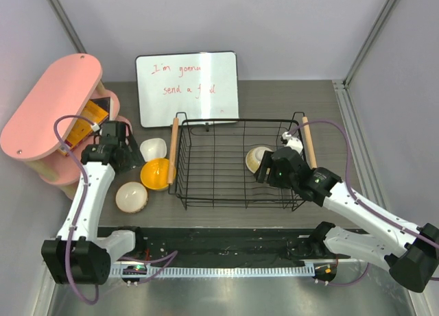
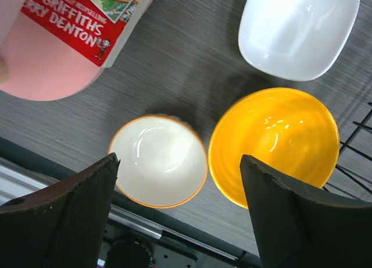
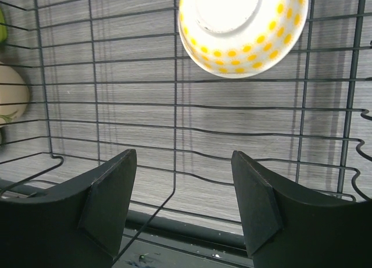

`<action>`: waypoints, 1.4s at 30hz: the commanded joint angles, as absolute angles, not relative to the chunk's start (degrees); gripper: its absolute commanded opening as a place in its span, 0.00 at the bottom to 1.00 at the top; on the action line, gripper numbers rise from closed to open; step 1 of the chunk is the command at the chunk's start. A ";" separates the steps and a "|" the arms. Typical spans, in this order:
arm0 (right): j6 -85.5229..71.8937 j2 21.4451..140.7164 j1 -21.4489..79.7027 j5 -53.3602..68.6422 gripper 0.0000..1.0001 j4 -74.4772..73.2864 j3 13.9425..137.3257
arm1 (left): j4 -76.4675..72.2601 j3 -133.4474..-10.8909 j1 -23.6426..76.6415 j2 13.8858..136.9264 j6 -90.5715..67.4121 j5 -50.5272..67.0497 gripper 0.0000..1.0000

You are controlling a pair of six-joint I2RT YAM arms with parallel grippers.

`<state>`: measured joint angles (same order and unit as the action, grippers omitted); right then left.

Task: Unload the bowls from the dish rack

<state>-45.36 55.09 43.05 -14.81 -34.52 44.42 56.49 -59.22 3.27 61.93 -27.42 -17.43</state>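
Two fingers of the right gripper are spread wide, and nothing is held between them; only wire and table are seen in the gap. The gripper is poised over the right half of the dish rack, by its near wall; whether the fingertips are below the rim cannot be told. Ahead of the fingers, toward the rack's far wall and slightly right of the gripper's midline, lies the dotted bowl. It is white with yellow spots, turned upside down on the rack floor, close to the right wooden handle. Being round, it offers no long axis, so a short forward reach is judged to be all the next grasp requires. The left gripper is likewise wide open and empty. It is held outside the rack's left handle, above the cream bowl and orange bowl, with the white bowl beyond. The right arm is plainly nearer.
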 commanded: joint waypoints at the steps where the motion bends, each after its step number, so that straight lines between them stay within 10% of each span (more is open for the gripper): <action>1: -44.82 53.44 43.07 -15.20 0.72 -33.22 43.33 | 55.64 -59.33 -3.59 62.84 -27.42 -10.91 0.86; 11: -44.12 53.17 42.89 -15.38 0.72 -33.05 42.89 | 54.41 -53.88 -13.09 65.22 -33.22 -1.23 0.82; 42: -42.19 58.80 42.54 -11.51 0.72 -34.45 48.78 | 47.73 -42.62 -13.36 60.29 -49.05 -22.32 0.84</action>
